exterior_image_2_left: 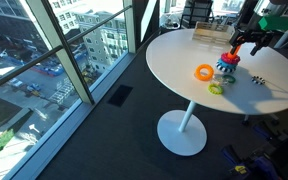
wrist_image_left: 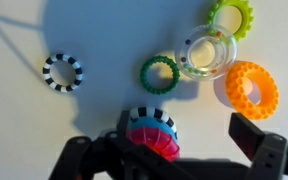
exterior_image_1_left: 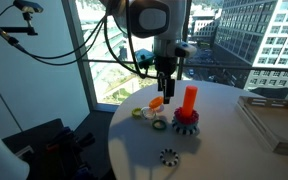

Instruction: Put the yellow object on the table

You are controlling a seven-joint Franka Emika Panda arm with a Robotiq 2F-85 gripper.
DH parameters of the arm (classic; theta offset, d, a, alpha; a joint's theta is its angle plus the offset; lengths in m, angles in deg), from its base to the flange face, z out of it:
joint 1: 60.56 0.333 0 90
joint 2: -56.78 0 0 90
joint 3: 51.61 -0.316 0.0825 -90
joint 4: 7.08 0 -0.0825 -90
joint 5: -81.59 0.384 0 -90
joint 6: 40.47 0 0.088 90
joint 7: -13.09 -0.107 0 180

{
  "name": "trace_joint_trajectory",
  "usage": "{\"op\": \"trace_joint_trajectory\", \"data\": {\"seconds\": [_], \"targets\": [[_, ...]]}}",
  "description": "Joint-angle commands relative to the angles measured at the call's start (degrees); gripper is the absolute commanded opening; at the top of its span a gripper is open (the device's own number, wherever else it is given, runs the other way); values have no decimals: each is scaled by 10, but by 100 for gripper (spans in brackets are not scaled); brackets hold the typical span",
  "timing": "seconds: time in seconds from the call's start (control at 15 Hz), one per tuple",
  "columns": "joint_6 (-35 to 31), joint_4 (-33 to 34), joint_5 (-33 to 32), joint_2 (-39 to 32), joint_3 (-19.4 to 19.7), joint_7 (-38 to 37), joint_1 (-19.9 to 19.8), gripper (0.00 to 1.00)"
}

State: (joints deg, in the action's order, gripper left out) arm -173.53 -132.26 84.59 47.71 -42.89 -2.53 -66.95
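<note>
The yellow object (wrist_image_left: 252, 89) is an orange-yellow ring lying tilted on the white table (wrist_image_left: 94, 110). It shows in both exterior views (exterior_image_1_left: 156, 103) (exterior_image_2_left: 204, 72). My gripper (wrist_image_left: 180, 140) is open and empty, and hangs well above the table (exterior_image_1_left: 164, 84) (exterior_image_2_left: 246, 40). In the wrist view its right finger is right beside the ring, and the ring is not between the jaws. The tall orange peg (exterior_image_1_left: 189, 99) stands on its dark gear base next to the gripper. From above, the peg stack (wrist_image_left: 149, 133) sits between the fingers.
A green ring (wrist_image_left: 161, 73), a clear ring (wrist_image_left: 206, 55) and a pale yellow-green gear ring (wrist_image_left: 231, 14) lie near the orange ring. A black-and-white ring (wrist_image_left: 61, 72) lies apart (exterior_image_1_left: 168, 156). A flat tray (exterior_image_1_left: 274, 122) lies near the table's edge. Floor-to-ceiling windows stand behind.
</note>
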Motion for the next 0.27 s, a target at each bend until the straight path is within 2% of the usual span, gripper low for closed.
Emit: {"op": "trace_joint_trajectory", "data": {"seconds": [0.0, 0.2], "targets": [[2, 2, 0, -4, 1, 0, -3, 100], [2, 6, 0, -7, 4, 0, -5, 100]]}}
